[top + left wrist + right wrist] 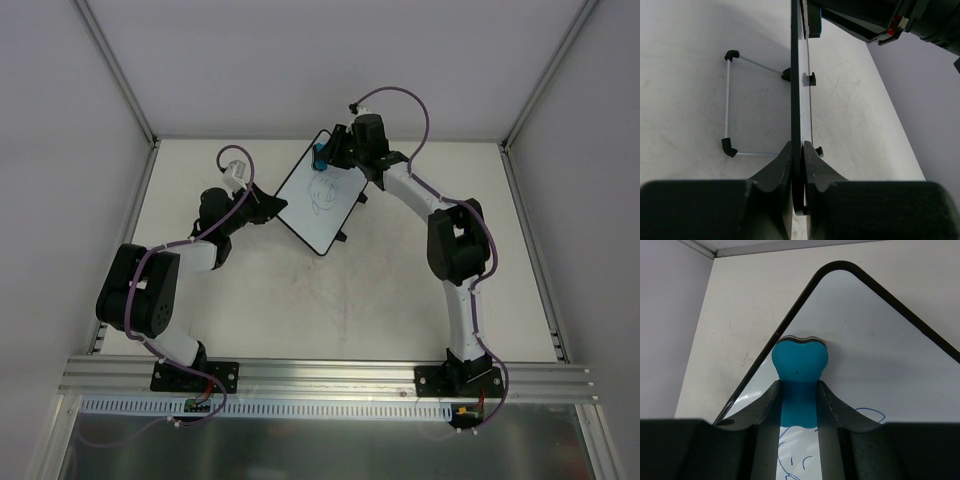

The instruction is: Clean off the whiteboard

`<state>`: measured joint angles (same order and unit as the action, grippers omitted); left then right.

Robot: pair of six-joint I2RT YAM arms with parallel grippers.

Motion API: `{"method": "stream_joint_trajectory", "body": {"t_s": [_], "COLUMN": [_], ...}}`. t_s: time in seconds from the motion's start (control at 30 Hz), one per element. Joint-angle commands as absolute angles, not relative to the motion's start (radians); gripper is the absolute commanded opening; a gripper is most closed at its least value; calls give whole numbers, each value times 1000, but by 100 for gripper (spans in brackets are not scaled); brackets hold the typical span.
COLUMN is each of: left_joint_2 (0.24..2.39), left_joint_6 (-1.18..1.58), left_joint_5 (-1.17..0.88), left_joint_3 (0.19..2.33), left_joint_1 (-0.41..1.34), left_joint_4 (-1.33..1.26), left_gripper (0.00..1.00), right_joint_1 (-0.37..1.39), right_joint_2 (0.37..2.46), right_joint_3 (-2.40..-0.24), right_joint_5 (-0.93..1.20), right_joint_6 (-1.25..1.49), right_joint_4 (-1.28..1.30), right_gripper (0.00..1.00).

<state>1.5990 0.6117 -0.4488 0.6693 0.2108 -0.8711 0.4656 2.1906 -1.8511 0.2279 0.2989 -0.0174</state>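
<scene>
The right gripper (pixel 799 390) pinches a teal, bone-shaped eraser (pixel 800 357) at its narrow waist. The eraser's matte rounded lobe sits against the whiteboard (pixel 890 350), just below the curved corner at top centre of the right wrist view. The left gripper (pixel 797 147) is clamped on the board's thin black rim, which runs edge-on up the middle of the left wrist view. Overhead, the glossy board sits slanted at upper centre of the pale, scuffed table (pixel 400 300). It bears a blue scribble (pixel 322 192). Both arms bend inward toward the board.
</scene>
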Motion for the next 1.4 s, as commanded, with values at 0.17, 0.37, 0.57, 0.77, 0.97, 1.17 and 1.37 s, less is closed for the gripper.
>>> {"method": "stream_joint_trajectory", "body": {"t_s": [0.17, 0.37, 0.57, 0.77, 0.97, 1.17, 1.37], "left_joint_2": [1615, 1617, 1614, 1624, 1661, 1674, 1674], "left_joint_6": [563, 565, 569, 584, 649, 658, 658], "left_joint_5": [-463, -459, -460, -454, -508, -515, -520], "left_joint_3": [707, 706, 699, 706, 719, 730, 733], "left_joint_1": [221, 221, 221, 210, 183, 175, 175], "left_joint_4": [-885, -879, -861, -841, -854, -848, -844], "left_gripper": [0, 0, 0, 0, 0, 0, 0], "right_joint_1": [466, 476, 480, 480, 463, 426, 390], "right_joint_2": [2220, 2203, 2215, 2218, 2237, 2241, 2229], "right_joint_3": [-1901, -1868, -1873, -1875, -1870, -1835, -1786], "right_joint_5": [276, 249, 249, 210, 216, 213, 146], "right_joint_6": [321, 305, 302, 299, 340, 432, 479], "right_joint_4": [-43, -43, -37, -11, -8, -8, 83], "right_gripper": [0, 0, 0, 0, 0, 0, 0]}}
